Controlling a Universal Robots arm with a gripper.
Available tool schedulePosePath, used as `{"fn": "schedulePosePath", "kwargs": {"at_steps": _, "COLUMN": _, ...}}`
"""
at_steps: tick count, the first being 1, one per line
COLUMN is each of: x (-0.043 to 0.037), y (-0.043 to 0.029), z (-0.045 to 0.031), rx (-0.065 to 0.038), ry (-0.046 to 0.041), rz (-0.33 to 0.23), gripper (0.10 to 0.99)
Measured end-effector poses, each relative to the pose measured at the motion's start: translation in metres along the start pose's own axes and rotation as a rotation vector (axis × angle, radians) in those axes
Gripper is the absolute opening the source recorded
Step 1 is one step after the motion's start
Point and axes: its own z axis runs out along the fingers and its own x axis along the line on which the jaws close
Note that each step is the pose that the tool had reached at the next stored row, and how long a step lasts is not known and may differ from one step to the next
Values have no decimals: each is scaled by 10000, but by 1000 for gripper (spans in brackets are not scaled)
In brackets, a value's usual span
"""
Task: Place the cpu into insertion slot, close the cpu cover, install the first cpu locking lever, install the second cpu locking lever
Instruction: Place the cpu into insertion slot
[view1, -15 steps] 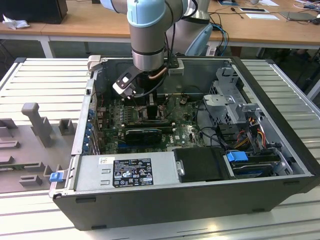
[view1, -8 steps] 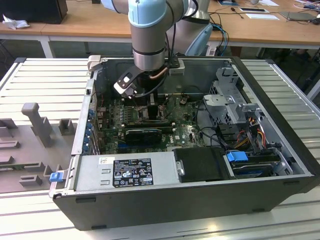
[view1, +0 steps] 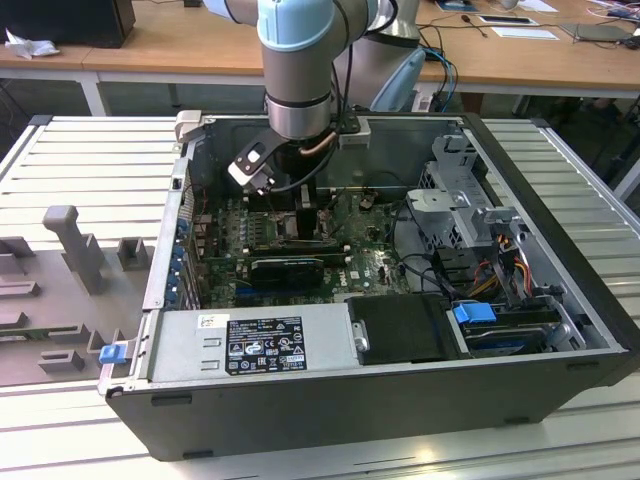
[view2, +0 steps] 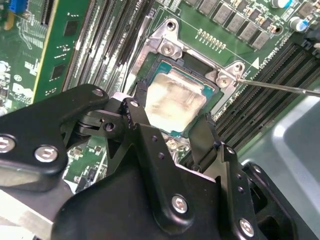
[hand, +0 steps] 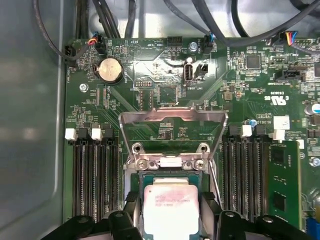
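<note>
The cpu (view2: 172, 102) (hand: 170, 205), a pale silver square, lies level in the insertion slot (view2: 162, 67) (hand: 150, 176) on the green board. My gripper (view2: 170, 119) (hand: 171, 222) (view1: 305, 215) hangs straight over it, reaching down into the computer case. Its black fingers (view2: 134, 111) stand open beside two opposite edges of the chip, so it is not shut on the cpu. The cpu cover (hand: 170, 116), a grey metal frame, stands swung up and open behind the socket. A thin locking lever (view2: 280, 88) sticks out loose beside the socket.
Black memory slots (hand: 95, 170) flank the socket on both sides, with a green board beside one set. A long black graphics card (view1: 288, 268), cable bundles (view1: 420, 260) and the drive cage (view1: 460, 200) crowd the case. A silver power supply (view1: 265, 345) lies along the front.
</note>
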Motion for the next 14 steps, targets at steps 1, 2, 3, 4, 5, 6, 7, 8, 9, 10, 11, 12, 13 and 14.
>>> {"fn": "schedulePosePath", "kwargs": {"at_steps": 1, "x": 0, "y": 1, "z": -22, "rx": 2, "ry": 0, "rz": 0, "gripper": 600}}
{"fn": "schedulePosePath", "kwargs": {"at_steps": 2, "x": 1, "y": 3, "z": -43, "rx": 5, "ry": 0, "rz": -1, "gripper": 600}}
{"fn": "schedulePosePath", "kwargs": {"at_steps": 3, "x": 1, "y": 5, "z": -64, "rx": 9, "ry": -1, "rz": 0, "gripper": 600}}
{"fn": "schedulePosePath", "kwargs": {"at_steps": 4, "x": 1, "y": 6, "z": -79, "rx": 12, "ry": -1, "rz": 0, "gripper": 584}}
{"fn": "schedulePosePath", "kwargs": {"at_steps": 5, "x": 2, "y": 8, "z": -95, "rx": 14, "ry": 0, "rz": 0, "gripper": 522}}
{"fn": "schedulePosePath", "kwargs": {"at_steps": 6, "x": 2, "y": 10, "z": -105, "rx": 19, "ry": -1, "rz": -1, "gripper": 455}}
{"fn": "schedulePosePath", "kwargs": {"at_steps": 7, "x": 2, "y": 13, "z": -114, "rx": 27, "ry": 0, "rz": -2, "gripper": 337}}
{"fn": "schedulePosePath", "kwargs": {"at_steps": 8, "x": 2, "y": 16, "z": -134, "rx": 48, "ry": 0, "rz": 0, "gripper": 275}}
{"fn": "schedulePosePath", "kwargs": {"at_steps": 9, "x": 2, "y": 17, "z": -144, "rx": 56, "ry": -1, "rz": 3, "gripper": 216}}
{"fn": "schedulePosePath", "kwargs": {"at_steps": 10, "x": 2, "y": 18, "z": -152, "rx": 62, "ry": -2, "rz": 1, "gripper": 153}}
{"fn": "schedulePosePath", "kwargs": {"at_steps": 11, "x": 3, "y": 19, "z": -159, "rx": 65, "ry": -2, "rz": 1, "gripper": 153}}
{"fn": "schedulePosePath", "kwargs": {"at_steps": 12, "x": 3, "y": 19, "z": -165, "rx": 66, "ry": -2, "rz": 1, "gripper": 106}}
{"fn": "schedulePosePath", "kwargs": {"at_steps": 13, "x": 3, "y": 20, "z": -175, "rx": 68, "ry": -1, "rz": 1, "gripper": 106}}
{"fn": "schedulePosePath", "kwargs": {"at_steps": 14, "x": 3, "y": 21, "z": -178, "rx": 68, "ry": -1, "rz": 1, "gripper": 106}}
